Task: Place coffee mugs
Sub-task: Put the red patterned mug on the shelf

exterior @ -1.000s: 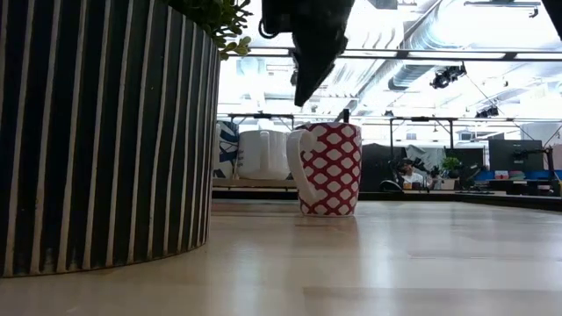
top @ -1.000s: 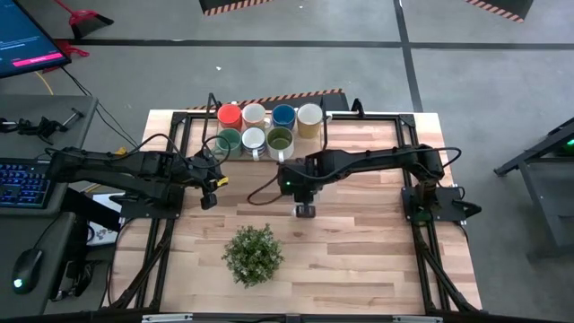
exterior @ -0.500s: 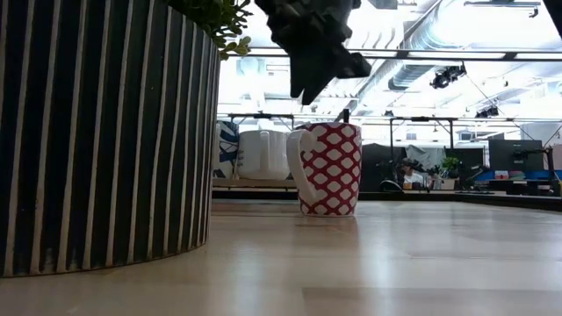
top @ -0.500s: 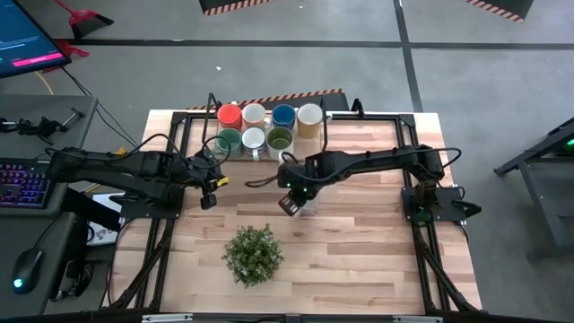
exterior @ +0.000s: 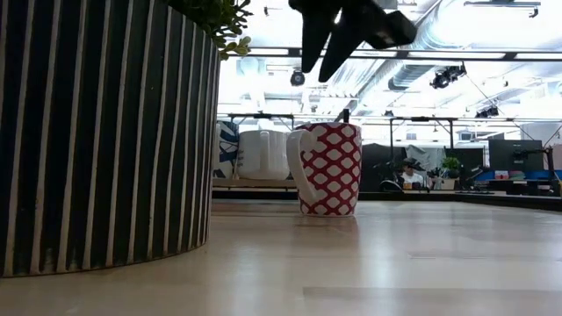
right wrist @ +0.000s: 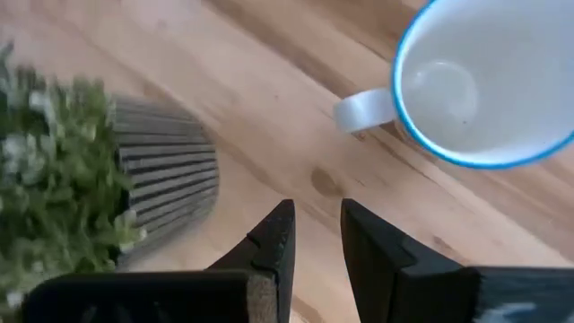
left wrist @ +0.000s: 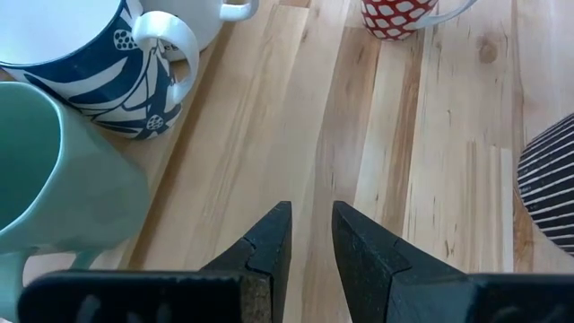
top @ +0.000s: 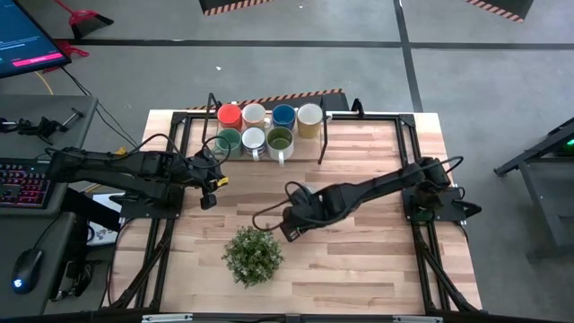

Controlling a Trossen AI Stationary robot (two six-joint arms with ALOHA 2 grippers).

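Note:
Seven coffee mugs stand in two rows at the table's far edge: orange (top: 230, 114), white (top: 255, 114), blue (top: 283, 115), cream (top: 309, 115), teal (top: 230, 139), white (top: 254, 139) and olive (top: 280, 140). A red-and-white patterned mug (exterior: 329, 168) stands upright on its base at mid-table, white inside with a blue rim (right wrist: 484, 81). In the high view my right arm hides it. My right gripper (top: 289, 230) hangs above the table between that mug and the potted plant (top: 253, 254), narrowly open with nothing between its fingers. My left gripper (left wrist: 311, 211) waits at the left, narrowly open over bare wood.
The plant's striped pot (exterior: 105, 132) stands near the table's front, close to my right gripper (right wrist: 314, 211). A black frame (top: 184, 126) runs around the table's edges. Bare wood (top: 359, 260) lies at the near right.
My right gripper has moved from above the red-and-white mug toward the near edge and the plant, rolling about its own pointing line as it went. The mug has stayed upright where it was. My left arm has kept still.

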